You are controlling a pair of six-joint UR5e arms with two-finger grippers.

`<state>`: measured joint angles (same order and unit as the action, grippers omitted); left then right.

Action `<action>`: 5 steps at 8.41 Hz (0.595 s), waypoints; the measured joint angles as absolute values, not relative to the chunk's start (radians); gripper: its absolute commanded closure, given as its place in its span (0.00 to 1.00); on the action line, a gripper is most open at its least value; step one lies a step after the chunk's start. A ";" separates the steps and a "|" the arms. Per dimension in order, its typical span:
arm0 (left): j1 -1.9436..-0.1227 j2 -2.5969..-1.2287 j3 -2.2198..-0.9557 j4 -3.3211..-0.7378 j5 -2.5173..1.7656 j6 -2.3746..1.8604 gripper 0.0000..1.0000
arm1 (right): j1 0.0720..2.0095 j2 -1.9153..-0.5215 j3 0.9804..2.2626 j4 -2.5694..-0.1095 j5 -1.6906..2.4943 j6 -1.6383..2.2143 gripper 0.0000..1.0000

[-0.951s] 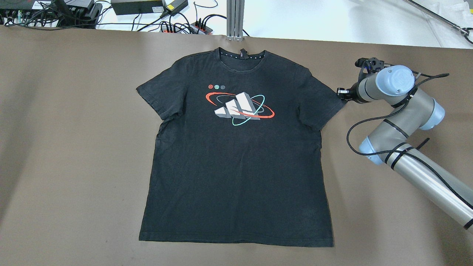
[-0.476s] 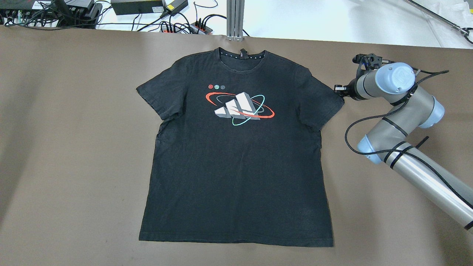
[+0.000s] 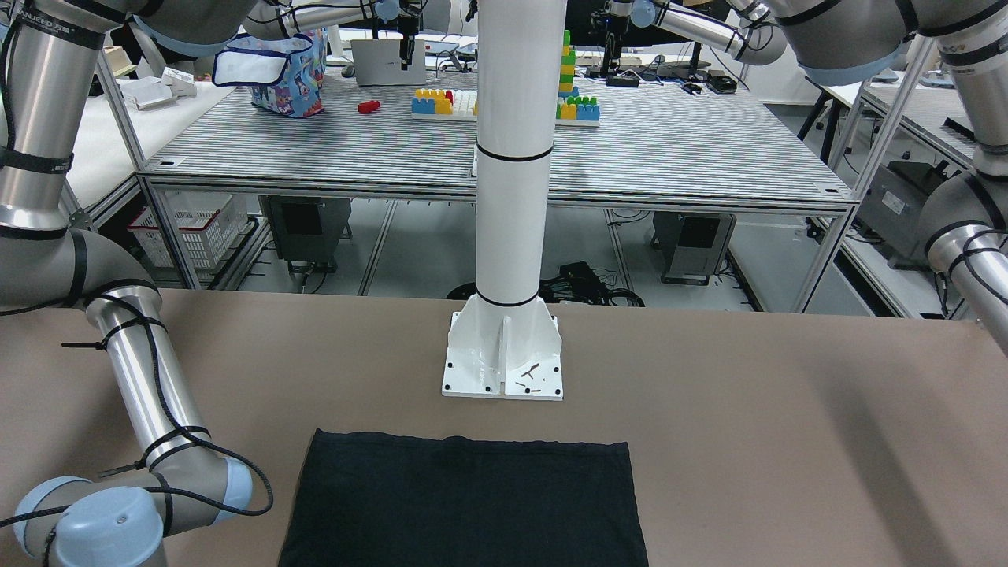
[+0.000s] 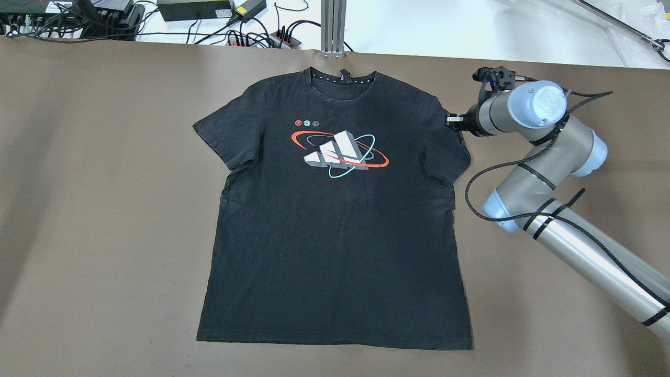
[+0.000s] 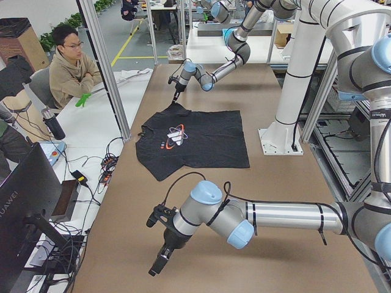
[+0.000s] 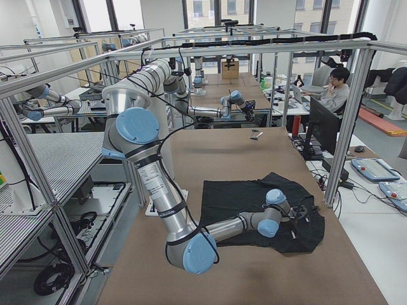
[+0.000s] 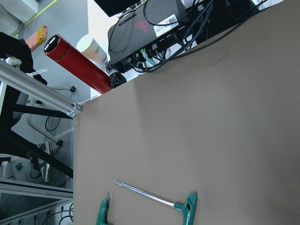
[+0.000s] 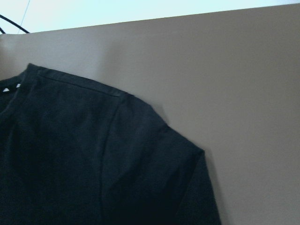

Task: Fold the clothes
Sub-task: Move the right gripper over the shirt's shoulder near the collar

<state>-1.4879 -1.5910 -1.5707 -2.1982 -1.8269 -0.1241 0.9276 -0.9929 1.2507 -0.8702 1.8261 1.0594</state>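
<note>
The black T-shirt (image 4: 335, 235) is spread flat on the table (image 4: 104, 209), collar far; its right sleeve (image 4: 450, 152) is pinched in the right gripper (image 4: 453, 120). The sleeve should be carried left across the chest, kept low and taut. The opening of the left gripper (image 5: 160, 261) cannot be told

T-shirt (image 4: 335, 235) on table (image 4: 104, 209), near pillar (image 3: 512, 197)
</note>
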 measured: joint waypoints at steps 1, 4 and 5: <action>-1.480 -1.592 -1.571 -2.198 -1.826 -0.127 0.00 | 0.906 -0.950 1.258 -0.922 1.825 1.084 1.00; -1.467 -1.592 -1.570 -2.198 -1.824 -0.148 0.00 | 0.834 -0.854 1.260 -1.002 1.756 1.173 1.00; -1.465 -1.592 -1.570 -2.198 -1.823 -0.150 0.00 | 0.816 -0.839 1.257 -1.014 1.712 1.183 1.00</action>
<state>-1.4647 -1.5924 -1.5698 -2.1982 -1.8234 -0.1502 0.8162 -0.8386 1.2575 -1.0136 1.7122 1.1834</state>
